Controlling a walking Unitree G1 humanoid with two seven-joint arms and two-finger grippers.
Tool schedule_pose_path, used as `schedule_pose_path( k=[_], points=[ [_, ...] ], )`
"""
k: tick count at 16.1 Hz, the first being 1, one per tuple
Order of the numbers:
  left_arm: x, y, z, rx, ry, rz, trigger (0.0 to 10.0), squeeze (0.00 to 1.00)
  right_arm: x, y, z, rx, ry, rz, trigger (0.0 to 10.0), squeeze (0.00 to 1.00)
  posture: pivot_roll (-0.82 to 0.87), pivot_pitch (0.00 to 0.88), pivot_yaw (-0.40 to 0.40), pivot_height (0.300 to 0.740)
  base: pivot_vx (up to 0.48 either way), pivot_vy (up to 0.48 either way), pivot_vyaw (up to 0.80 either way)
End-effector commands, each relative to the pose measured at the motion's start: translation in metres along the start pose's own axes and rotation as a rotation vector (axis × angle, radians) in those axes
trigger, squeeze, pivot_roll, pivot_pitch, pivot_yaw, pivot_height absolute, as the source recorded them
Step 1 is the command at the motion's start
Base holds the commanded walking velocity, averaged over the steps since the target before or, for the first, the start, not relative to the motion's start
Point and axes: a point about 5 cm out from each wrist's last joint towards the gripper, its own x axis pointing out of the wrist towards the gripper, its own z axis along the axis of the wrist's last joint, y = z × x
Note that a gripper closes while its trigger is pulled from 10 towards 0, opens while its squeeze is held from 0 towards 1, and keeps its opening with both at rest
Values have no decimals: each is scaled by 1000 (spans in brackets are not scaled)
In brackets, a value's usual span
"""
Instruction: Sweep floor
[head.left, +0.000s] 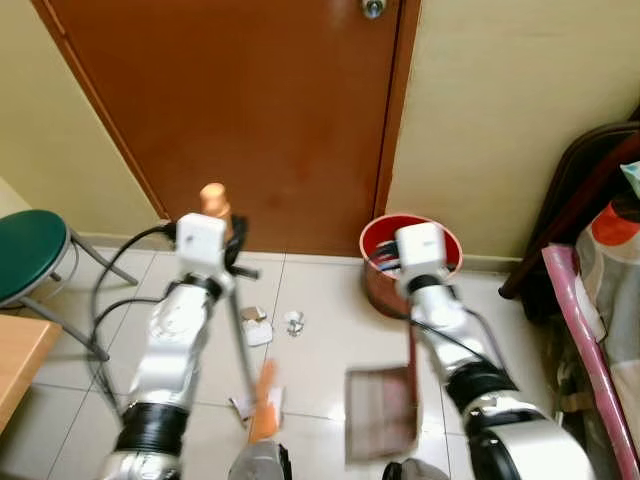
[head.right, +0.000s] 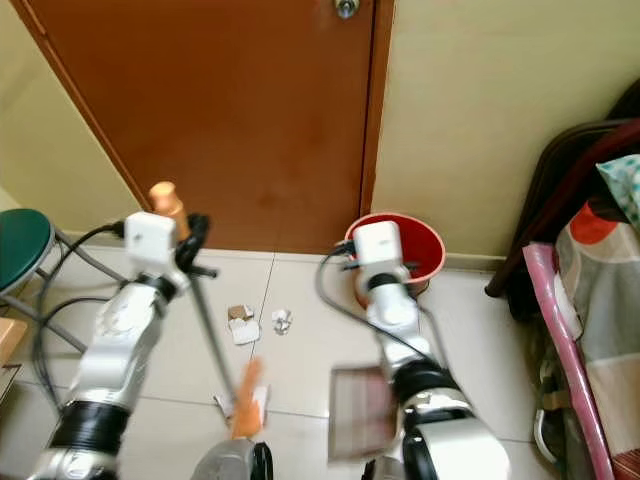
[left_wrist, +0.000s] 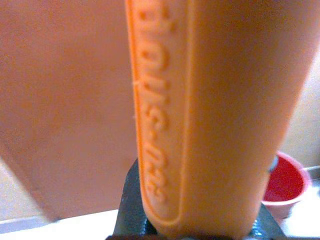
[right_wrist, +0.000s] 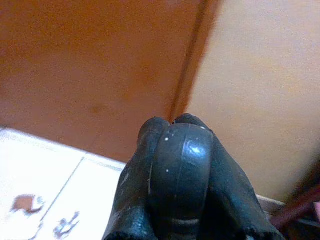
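Sweeping looks barely half done: the broom (head.left: 262, 400) is clamped in the left gripper (head.left: 222, 232), the dustpan (head.left: 380, 412) is gripped by the right gripper (right_wrist: 177, 175), and paper scraps (head.left: 258, 328) are left on the floor (head.left: 320, 370) by the door (head.left: 250, 110).

Raised letters run along the orange broom handle (left_wrist: 210, 115), but they are too blurred to read for certain.

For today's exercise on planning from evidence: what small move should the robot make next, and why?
Probably sweep the broom right to push the scrap at its head toward the dustpan. The left gripper grips the broom handle, the right gripper holds the dustpan's handle, and the litter lies before the door, unswept.
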Motion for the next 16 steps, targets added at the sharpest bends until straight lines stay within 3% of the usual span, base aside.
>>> schedule_pose_path(
  k=[1, 3, 5, 8, 10, 13, 16],
  points=[
    [14, -12, 21, -117, -78, -52, 10000, 0, 6, 9, 13, -9, -37, 22, 10000, 0, 99, 15, 48, 740, 0, 0, 0],
    [21, -28, 37, -209, -120, -110, 10000, 0, 7, 16, 19, 5, -60, 30, 10000, 0, 95, 13, 48, 740, 0, 0, 0],
    [21, -39, 46, -241, -142, -157, 10000, 0, 8, 17, 22, 11, -74, 25, 10000, 0, 96, 14, 48, 740, 0, 0, 0],
    [22, -32, 55, -319, -172, -121, 10000, 0, 8, 20, 21, 24, -67, 32, 10000, 0, 98, 14, 44, 740, 0, 0, 0],
    [25, 5, 69, -317, -233, 25, 10000, 0, 8, 21, 20, 31, -64, 35, 10000, 0, 98, 14, 44, 740, 0, 0, 0],
    [26, 46, 99, -270, -325, 142, 10000, 0, 8, 15, 15, 0, -44, 27, 10000, 0, 101, 14, 35, 740, 0, 0, 0],
    [28, 67, 120, -253, -382, 195, 10000, 0, 6, 15, 8, -11, -1, 33, 10000, 0, 102, 13, 36, 740, 0, 0, 0]
  ],
)
